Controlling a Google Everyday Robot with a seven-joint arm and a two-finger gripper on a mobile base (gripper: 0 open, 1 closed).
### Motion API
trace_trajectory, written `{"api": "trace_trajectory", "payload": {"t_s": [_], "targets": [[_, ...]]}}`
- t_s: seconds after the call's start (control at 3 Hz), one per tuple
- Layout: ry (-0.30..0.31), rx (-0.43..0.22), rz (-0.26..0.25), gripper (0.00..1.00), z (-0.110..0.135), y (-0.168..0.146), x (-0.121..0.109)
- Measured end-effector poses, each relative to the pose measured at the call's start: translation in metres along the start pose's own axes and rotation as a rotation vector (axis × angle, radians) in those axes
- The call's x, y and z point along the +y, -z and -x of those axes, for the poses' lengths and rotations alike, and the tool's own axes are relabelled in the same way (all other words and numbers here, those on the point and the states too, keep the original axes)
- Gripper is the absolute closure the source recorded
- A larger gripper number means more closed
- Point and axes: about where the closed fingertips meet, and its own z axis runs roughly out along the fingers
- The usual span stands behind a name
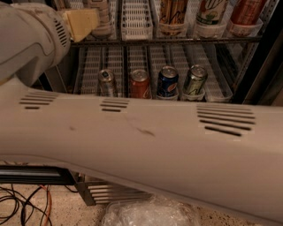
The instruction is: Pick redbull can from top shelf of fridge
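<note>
My pale arm (146, 141) crosses the whole camera view. At its far end my gripper (82, 23) shows as a yellowish block at the top left, right against the top shelf (177, 40) of the fridge (261, 66). A pale can bottom (104, 24) stands in a clear cup just behind the gripper; I cannot tell whether it is the redbull can. Three tall drinks (173, 13) stand in cups further right on the top shelf, and an empty white lane (136, 20) lies between them and the gripper.
On the rack below stand a slim silver can (106, 82), a red cola can (140, 83), a blue Pepsi can (167, 82) and a green can (194, 80). The steel louvred base (110, 192), cables (22, 207) and a clear plastic bag (150, 212) are at floor level.
</note>
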Motion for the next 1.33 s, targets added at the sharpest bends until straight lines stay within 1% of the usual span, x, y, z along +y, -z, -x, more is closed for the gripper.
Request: {"api": "trace_trajectory", "payload": {"t_s": [0.33,0.67,1.0,1.33], "targets": [[-0.007,-0.006,-0.018,0.19,0.000,-0.011,0.002],[-0.020,-0.021,-0.055,0.24,0.004,-0.020,-0.007],[-0.031,-0.034,-0.067,0.26,0.008,-0.029,-0.009],[-0.044,-0.038,-0.063,0.26,0.012,-0.035,-0.009]]}}
